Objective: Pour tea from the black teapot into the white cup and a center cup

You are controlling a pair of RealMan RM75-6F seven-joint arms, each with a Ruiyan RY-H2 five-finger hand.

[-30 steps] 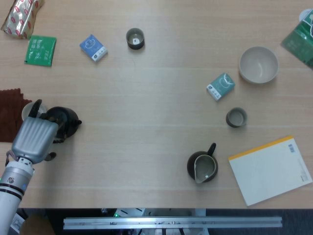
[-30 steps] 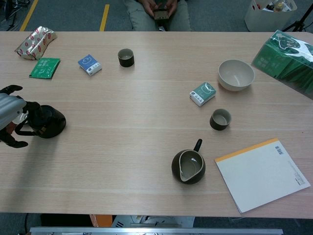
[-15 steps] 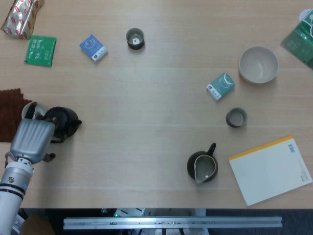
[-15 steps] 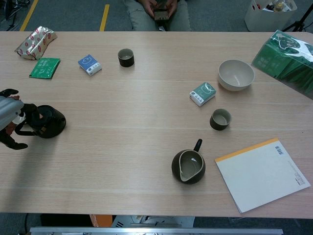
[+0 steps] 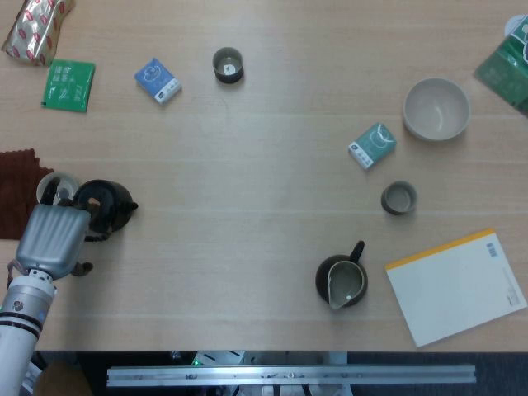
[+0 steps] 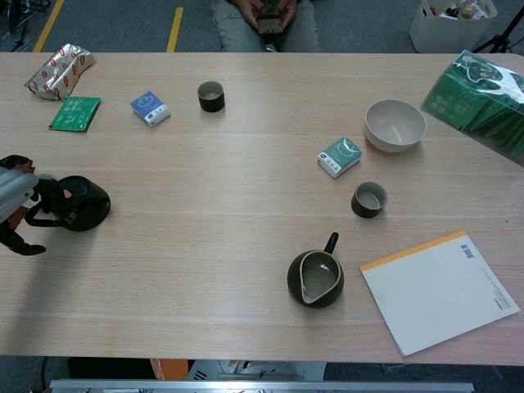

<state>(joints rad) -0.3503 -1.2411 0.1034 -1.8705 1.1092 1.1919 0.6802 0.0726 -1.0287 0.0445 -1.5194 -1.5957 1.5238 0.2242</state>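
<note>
The black teapot stands upright near the table's left edge. My left hand is just left of it, fingers spread around the handle side; I see no firm grip. The white cup sits just behind the hand, partly hidden by the fingers. A dark cup stands at the far centre. Another dark cup stands on the right. My right hand shows in neither view.
A dark pitcher sits at front centre beside a yellow-edged notepad. Also here: a beige bowl, teal box, blue box, green packet, foil bag, brown cloth, green carton.
My left hand has barely moved and is still at the teapot's handle side. The teapot has stayed upright in the same spot.
</note>
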